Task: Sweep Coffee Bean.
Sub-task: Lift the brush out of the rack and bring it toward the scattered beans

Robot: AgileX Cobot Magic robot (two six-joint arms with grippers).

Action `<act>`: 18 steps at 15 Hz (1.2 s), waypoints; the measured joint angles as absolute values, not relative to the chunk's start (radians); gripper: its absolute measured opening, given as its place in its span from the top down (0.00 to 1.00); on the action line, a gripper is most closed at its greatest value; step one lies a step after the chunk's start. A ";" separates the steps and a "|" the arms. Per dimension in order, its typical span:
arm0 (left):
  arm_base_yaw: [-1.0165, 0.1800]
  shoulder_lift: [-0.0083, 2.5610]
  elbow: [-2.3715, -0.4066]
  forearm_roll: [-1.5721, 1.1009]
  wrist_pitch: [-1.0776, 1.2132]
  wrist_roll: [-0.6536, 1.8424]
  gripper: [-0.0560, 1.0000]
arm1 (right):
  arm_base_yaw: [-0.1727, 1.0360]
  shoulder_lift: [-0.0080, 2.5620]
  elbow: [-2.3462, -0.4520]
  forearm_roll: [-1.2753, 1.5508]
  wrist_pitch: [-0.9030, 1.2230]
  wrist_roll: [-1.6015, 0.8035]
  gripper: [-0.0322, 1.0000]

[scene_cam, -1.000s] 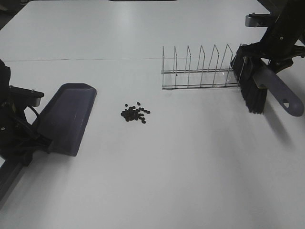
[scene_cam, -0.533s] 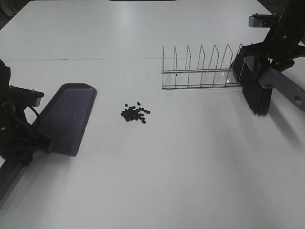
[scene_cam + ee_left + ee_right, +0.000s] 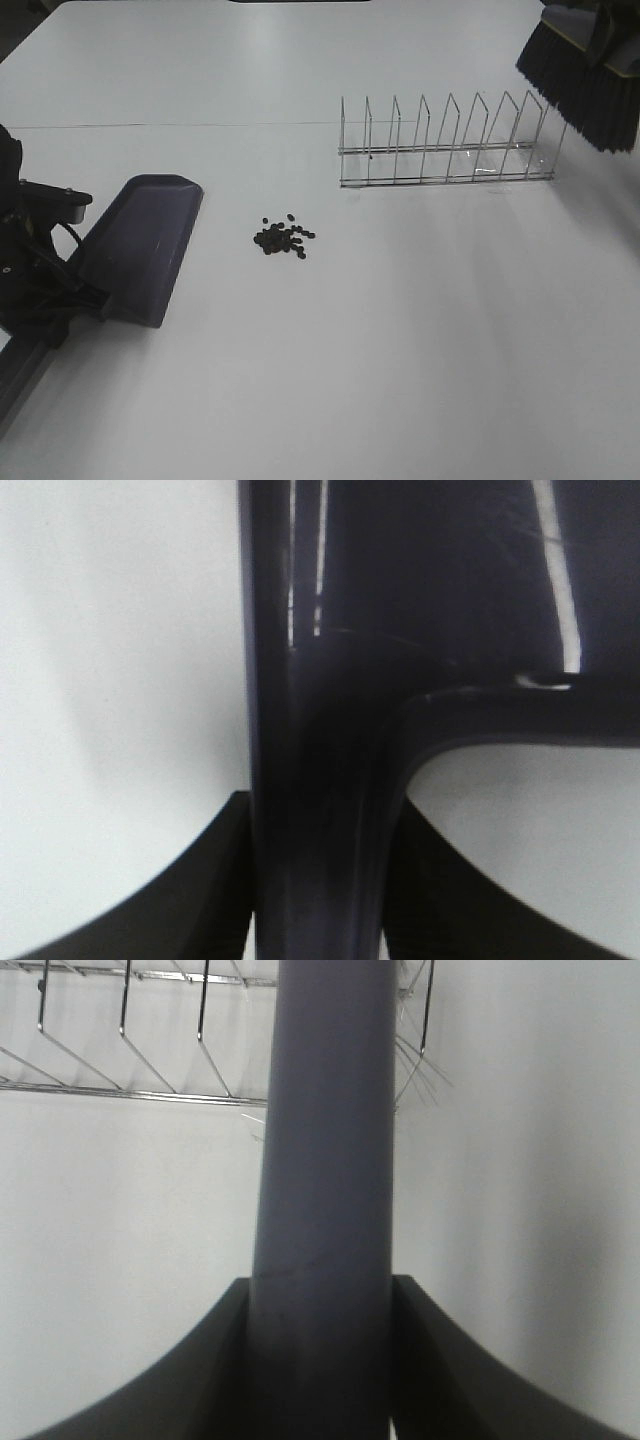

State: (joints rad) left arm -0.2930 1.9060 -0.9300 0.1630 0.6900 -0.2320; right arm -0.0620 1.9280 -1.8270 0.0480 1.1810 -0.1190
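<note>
Several coffee beans [image 3: 284, 238] lie in a small heap on the white table [image 3: 400, 350]. A dark purple dustpan [image 3: 140, 245] rests on the table left of them, open edge apart from the heap. My left gripper [image 3: 82, 292] is shut on the dustpan's handle [image 3: 310, 780]. My right gripper [image 3: 322, 1290] is shut on the grey brush handle [image 3: 325, 1160]. The brush's black bristles [image 3: 585, 85] hang in the air at the far right corner, above and beyond the rack's right end. The right gripper itself is partly in the exterior high view.
A wire rack [image 3: 445, 140] with several upright loops stands on the table right of the middle, behind and right of the beans. Its wires also show in the right wrist view [image 3: 120, 1030]. The left arm's base [image 3: 20, 350] sits at the table's left edge.
The brush has risen from the rack's right end and moved up and to the far right, its handle now mostly out of the exterior high view. The dustpan, left arm and beans have not moved.
</note>
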 joint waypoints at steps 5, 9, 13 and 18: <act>-0.293 1.906 -0.930 0.163 0.692 -0.232 0.64 | -0.062 1.794 -1.827 0.048 1.226 -0.119 0.66; -0.293 1.906 -0.930 0.162 0.695 -0.232 0.64 | -0.062 1.688 -1.775 0.053 1.223 -0.120 0.66; -0.293 1.906 -0.930 0.161 0.713 -0.232 0.64 | -0.062 1.508 -1.334 0.056 1.043 -0.120 0.66; -0.293 1.947 -1.067 0.197 0.831 -0.227 0.64 | -0.038 1.499 -1.080 0.039 0.870 -0.074 0.66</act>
State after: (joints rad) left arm -0.2930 1.9470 -1.0670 0.1970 0.8310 -0.2270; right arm -0.0380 1.4990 -1.0800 0.0390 0.8700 -0.0740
